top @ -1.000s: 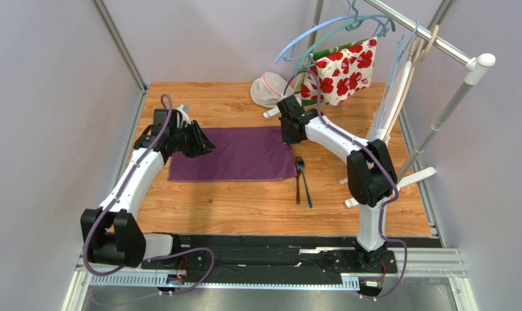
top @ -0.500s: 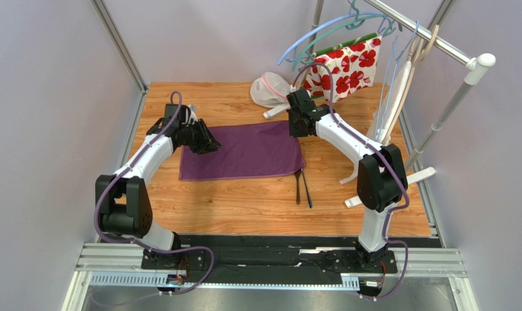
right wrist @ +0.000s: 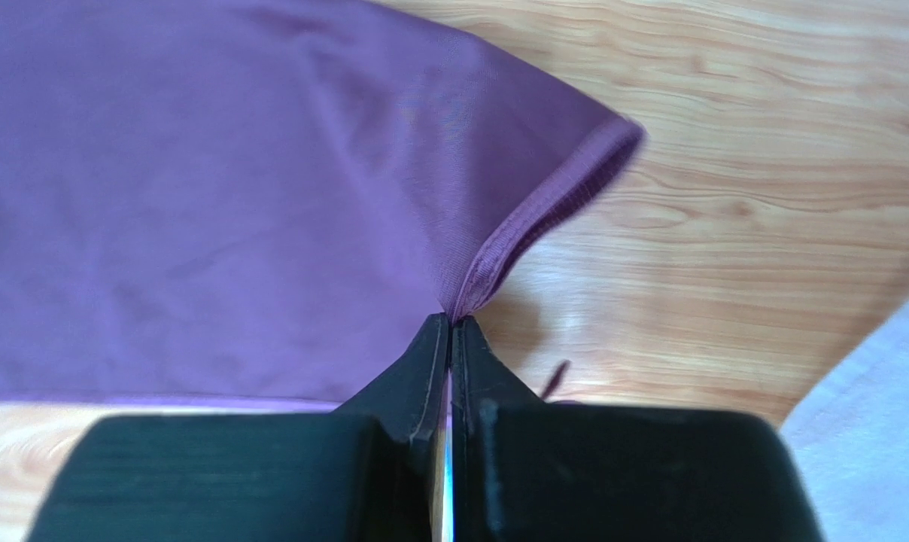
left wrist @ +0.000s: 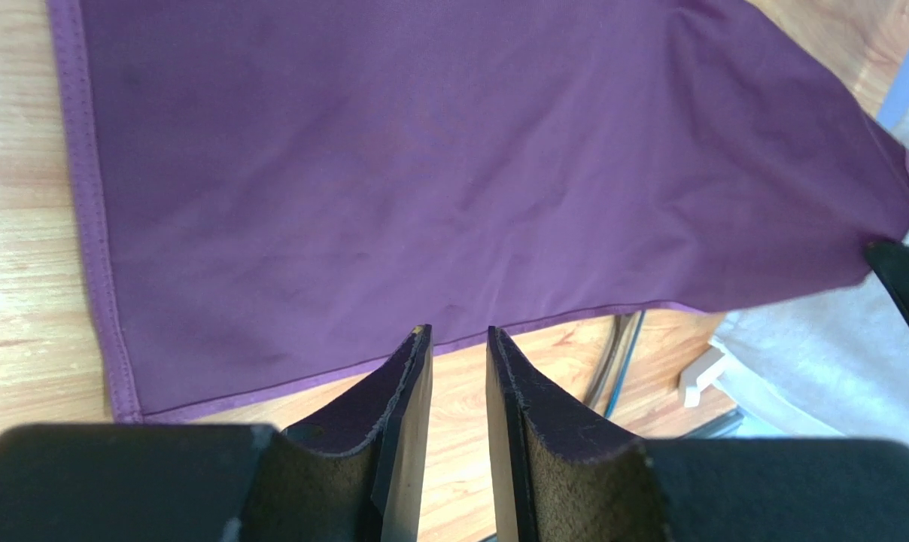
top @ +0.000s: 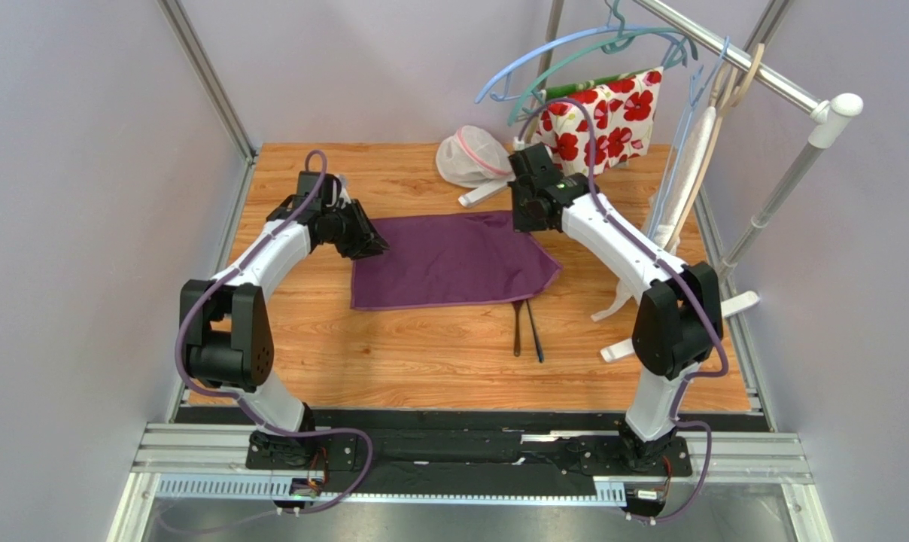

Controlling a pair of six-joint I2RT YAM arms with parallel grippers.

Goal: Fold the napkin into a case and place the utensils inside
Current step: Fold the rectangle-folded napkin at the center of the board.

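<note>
The dark purple napkin lies mostly flat on the wooden table, its far right corner lifted. My right gripper is shut on the right edge's hem, between the corners, the tips pinched tight on the cloth. My left gripper sits at the napkin's far left corner. In the left wrist view its jaws stand a little apart with bare wood between them, and the napkin edge runs just past the tips. The two dark utensils lie side by side below the napkin's right edge, their upper ends under the cloth.
A white mesh pouch lies at the back of the table. A red-flowered cloth and several hangers hang from a rack on the right, whose white feet rest on the table beside the utensils.
The napkin has slid to the right, and its right edge now covers the utensils' upper ends. Both grippers moved right and toward the back. The left jaws have narrowed a little.
</note>
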